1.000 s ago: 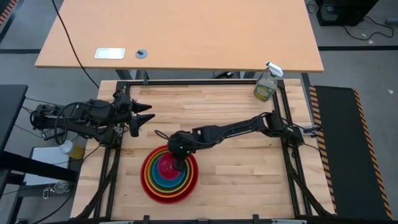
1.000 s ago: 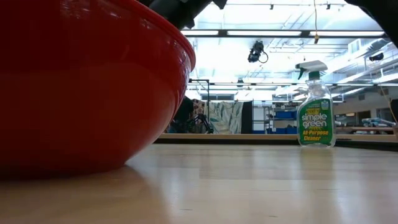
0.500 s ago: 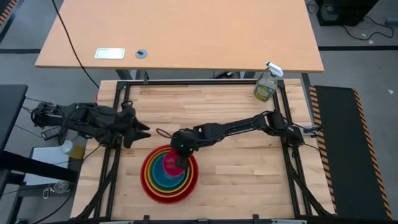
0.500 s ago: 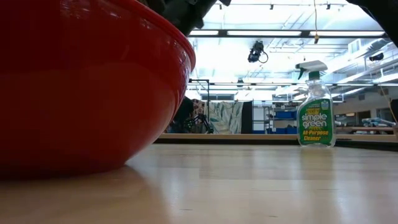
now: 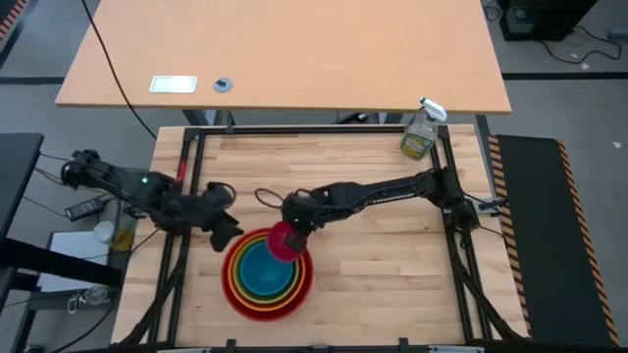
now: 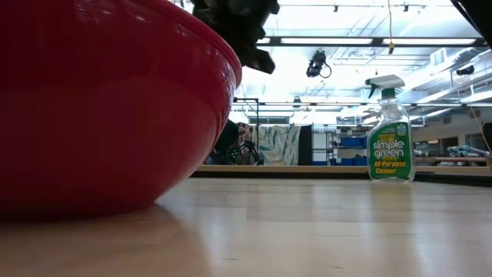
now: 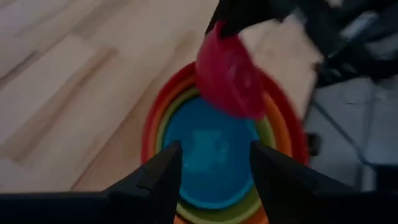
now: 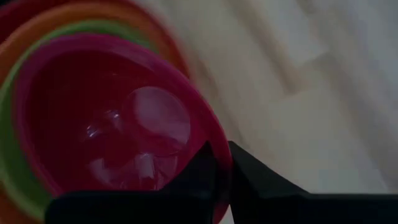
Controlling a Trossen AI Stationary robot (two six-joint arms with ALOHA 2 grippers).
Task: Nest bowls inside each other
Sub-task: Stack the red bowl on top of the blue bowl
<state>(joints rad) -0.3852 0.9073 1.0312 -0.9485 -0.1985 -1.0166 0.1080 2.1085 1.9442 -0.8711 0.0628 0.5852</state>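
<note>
Light butcher-block wooden table (image 5: 373, 265), black-framed. Directly on it: large glossy red plastic bowl (image 5: 236, 294); clear spray bottle with green label (image 5: 419, 137), well apart from that bowl, at a corner.

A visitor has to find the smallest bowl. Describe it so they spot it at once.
Look at the butcher-block table, then at the stack of coloured bowls near its front edge. The pink bowl is above the stack's far rim, pinched at its rim by the right end effector. It alone is lifted and tilted; the red, orange, green and blue bowls sit nested flat.
</note>
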